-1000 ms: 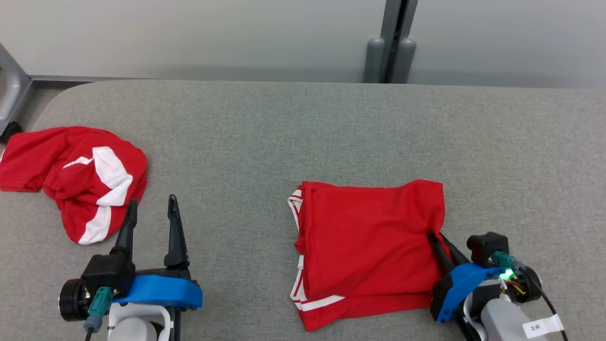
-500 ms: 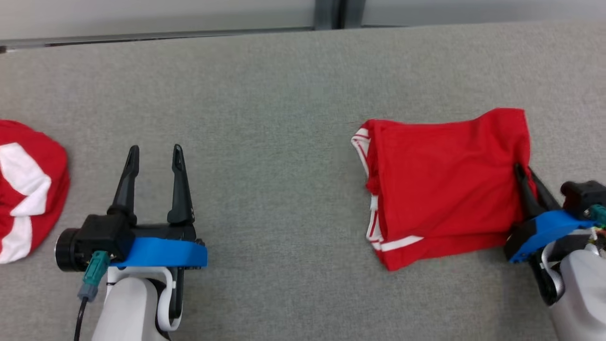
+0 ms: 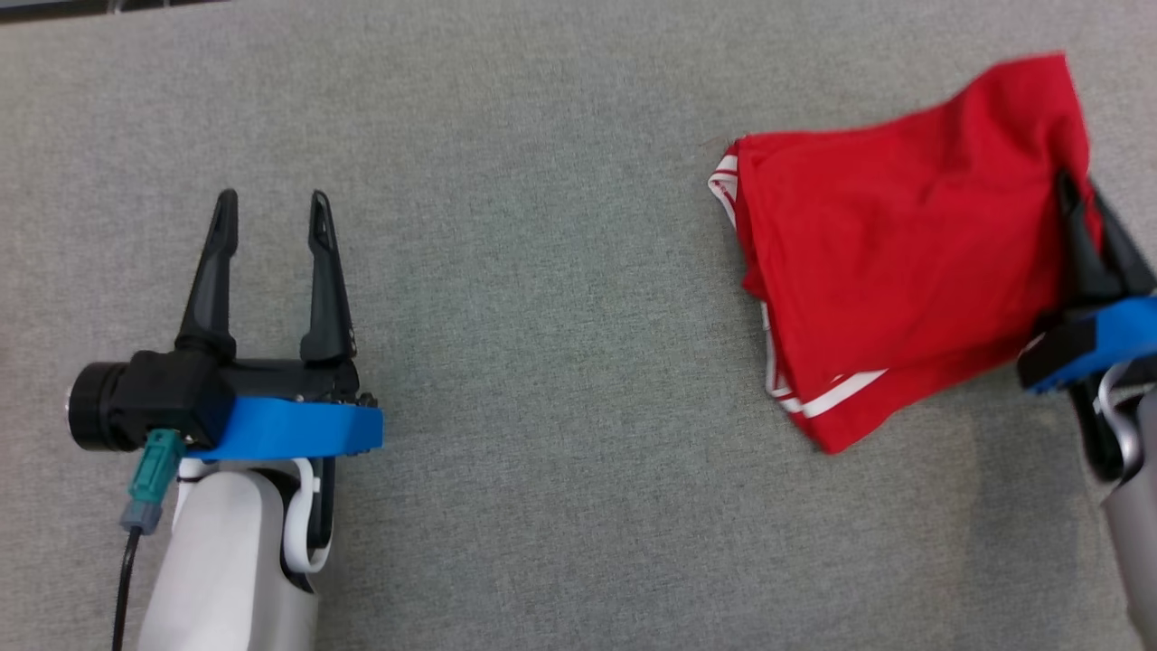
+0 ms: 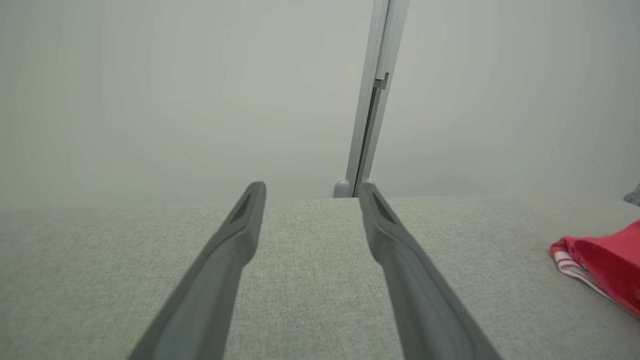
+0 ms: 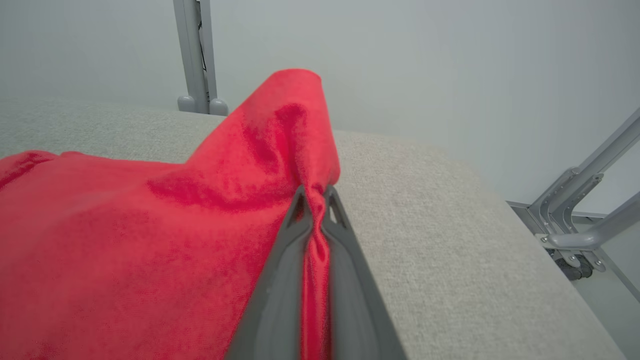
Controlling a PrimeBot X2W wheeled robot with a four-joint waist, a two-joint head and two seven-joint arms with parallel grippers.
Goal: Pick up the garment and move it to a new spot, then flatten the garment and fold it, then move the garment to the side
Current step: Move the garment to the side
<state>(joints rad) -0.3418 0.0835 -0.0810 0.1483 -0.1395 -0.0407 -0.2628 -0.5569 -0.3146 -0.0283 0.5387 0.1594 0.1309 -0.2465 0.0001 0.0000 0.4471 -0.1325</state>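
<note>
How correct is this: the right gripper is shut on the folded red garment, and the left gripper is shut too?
Wrong on one point: the left gripper is open, as the head view shows. The right gripper is shut on the folded red garment.

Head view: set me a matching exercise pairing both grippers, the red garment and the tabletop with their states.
Things:
1 dark-fingered left gripper
2 dark-fingered right gripper
3 folded red garment with white trim
4 grey fabric tabletop

States:
a pinched at one edge
b open, holding nothing
c supports the cloth
d shut on cloth

Pairs: 1-b; 2-d; 3-a; 4-c
</note>
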